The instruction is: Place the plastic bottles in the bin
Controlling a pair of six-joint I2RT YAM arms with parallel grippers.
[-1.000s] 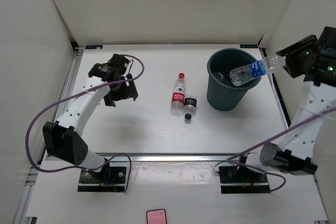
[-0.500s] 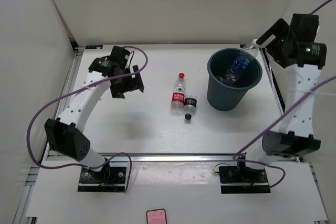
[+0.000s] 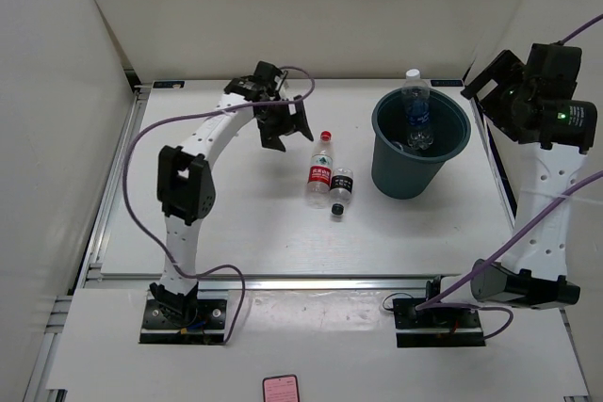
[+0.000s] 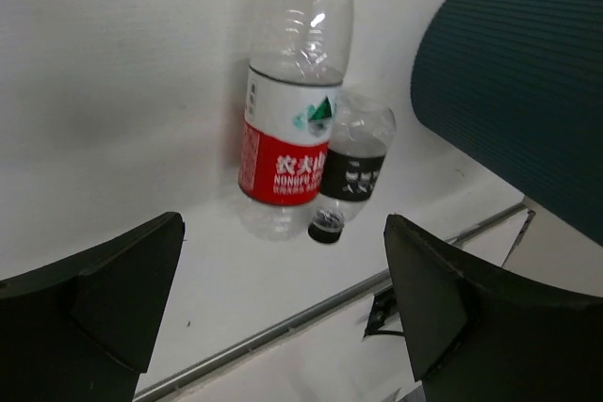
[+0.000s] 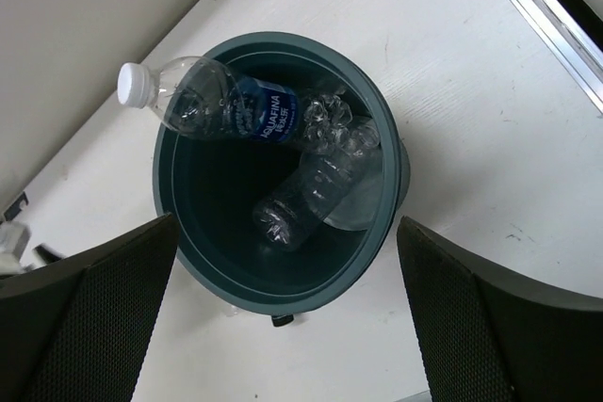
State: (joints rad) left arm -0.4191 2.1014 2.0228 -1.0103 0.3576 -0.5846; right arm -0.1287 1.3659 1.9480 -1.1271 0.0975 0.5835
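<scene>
Bottles left to move are two, both lying on the surface point(image 3: 236, 233) between the arms: the red-capped bottle point(image 3: 321, 168) and the black-capped bottle point(image 3: 341, 190), side by side and touching, just left of the bin point(image 3: 405, 176). Both have their long axes running near to far. The red cap points to the far side, toward the left pincer point(image 3: 287, 127); the black cap points to the near side.

The left pincer hangs just to the far left of the red cap, its fingers spread wide with nothing between them, and its wrist view looks straight down the pair. The left arm is plainly the nearer one, so the red-capped bottle looks like its next pick, taken across the body.

The right pincer point(image 3: 482, 82) is held above the bin's far-right side, fingers wide apart and empty. Inside the bin, the blue-labelled bottle point(image 5: 236, 105) leans with its white cap over the rim, and the unlabelled bottle point(image 5: 306, 197) lies lower down.
</scene>
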